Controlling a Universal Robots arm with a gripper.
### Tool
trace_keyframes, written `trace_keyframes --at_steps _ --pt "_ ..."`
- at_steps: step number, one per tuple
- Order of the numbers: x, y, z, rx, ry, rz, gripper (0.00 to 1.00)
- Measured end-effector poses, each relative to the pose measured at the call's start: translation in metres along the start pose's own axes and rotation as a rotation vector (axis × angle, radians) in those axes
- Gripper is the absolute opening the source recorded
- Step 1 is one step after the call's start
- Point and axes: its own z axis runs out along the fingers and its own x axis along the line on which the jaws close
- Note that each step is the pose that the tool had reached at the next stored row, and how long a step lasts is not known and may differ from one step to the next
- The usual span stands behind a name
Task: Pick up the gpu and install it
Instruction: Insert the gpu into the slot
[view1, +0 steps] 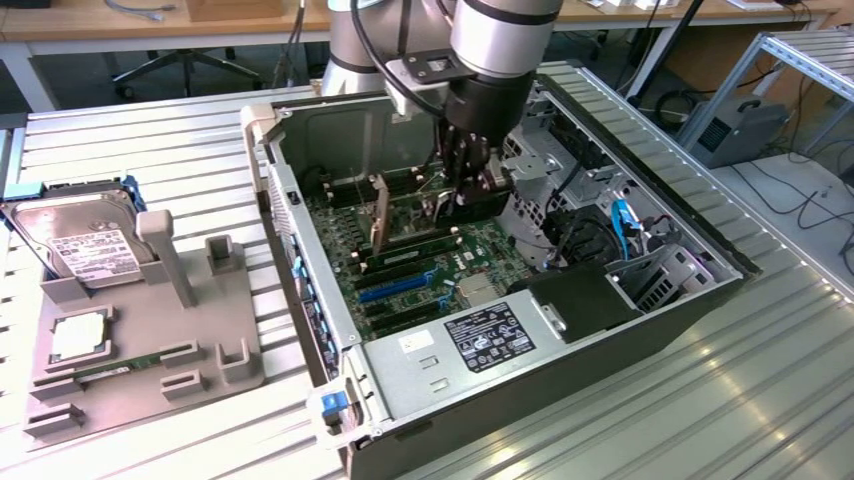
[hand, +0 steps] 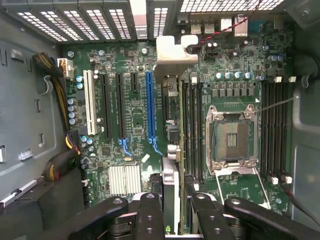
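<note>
The gpu (hand: 171, 190) stands on edge inside the open computer case (view1: 694, 300), and my gripper (hand: 174, 202) is shut on it with a black finger (hand: 150, 212) on each side. Its silver bracket (hand: 172, 55) points at the vented rear wall. The card hangs over the green motherboard (hand: 130, 150), just beside the long blue slot (hand: 150, 105) and between it and the black memory slots (hand: 192, 130). In the exterior view my gripper (view1: 465, 190) reaches down into the case, and the gpu (view1: 380, 215) shows as a thin brownish upright card. Whether its edge touches a slot is hidden.
On the exterior view's left, a grey fixture (view1: 147, 340) holds a silver hard drive (view1: 80, 245), a processor (view1: 78, 335) and a green memory stick (view1: 127, 365). Inside the case are the power supply (view1: 487, 335), the processor socket (hand: 231, 140), a silver heatsink (hand: 125, 179) and cable bundles (hand: 62, 100).
</note>
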Motion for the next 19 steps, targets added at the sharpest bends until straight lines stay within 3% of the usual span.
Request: trace_keyframes --at_steps 5,19 --pt "0.0080 0.0041 0.0031 0.0000 0.0001 0.000 0.27" --pt "0.0113 0.0050 0.0044 0.0000 0.0001 0.000 0.27"
